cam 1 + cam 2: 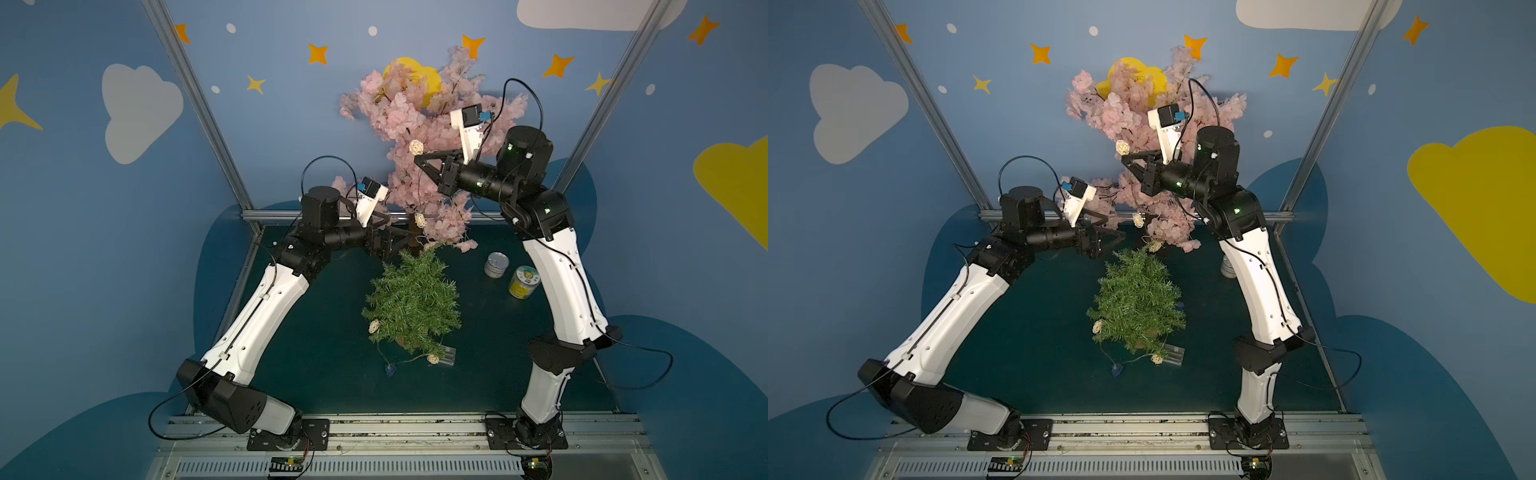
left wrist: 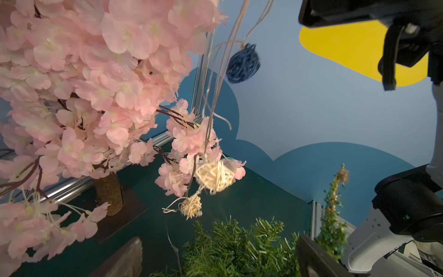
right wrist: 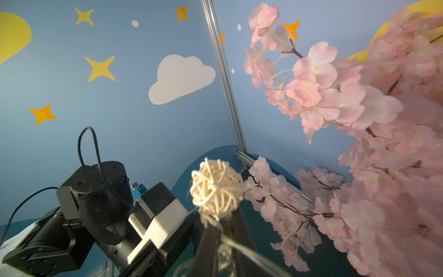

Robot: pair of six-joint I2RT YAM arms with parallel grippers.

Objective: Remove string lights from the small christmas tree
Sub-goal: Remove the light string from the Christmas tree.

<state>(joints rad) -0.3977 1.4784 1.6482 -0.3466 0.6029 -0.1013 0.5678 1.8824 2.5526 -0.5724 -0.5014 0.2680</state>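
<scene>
The small christmas tree (image 1: pixel 411 303) stands mid-table, a green bristly pine. The string lights' wire runs from a clear box (image 1: pixel 446 355) at its foot, past a blue ball (image 1: pixel 390 370) and cream balls (image 1: pixel 374 326), up through the pink branches. My right gripper (image 1: pixel 417 158) is raised high and shut on the wire; a cream wicker ball (image 3: pixel 217 189) sits just past its fingertips. My left gripper (image 1: pixel 405 232) is open beside the tree's top, with green needles (image 2: pixel 239 247) between its fingers. More balls (image 2: pixel 214 176) and a blue one (image 2: pixel 243 63) hang from the taut strands.
A taller pink blossom tree (image 1: pixel 419 124) stands at the back, and the strands pass through its lower branches. A silver tin (image 1: pixel 496 264) and a yellow jar (image 1: pixel 523 282) stand on the right of the dark green table (image 1: pixel 316 332).
</scene>
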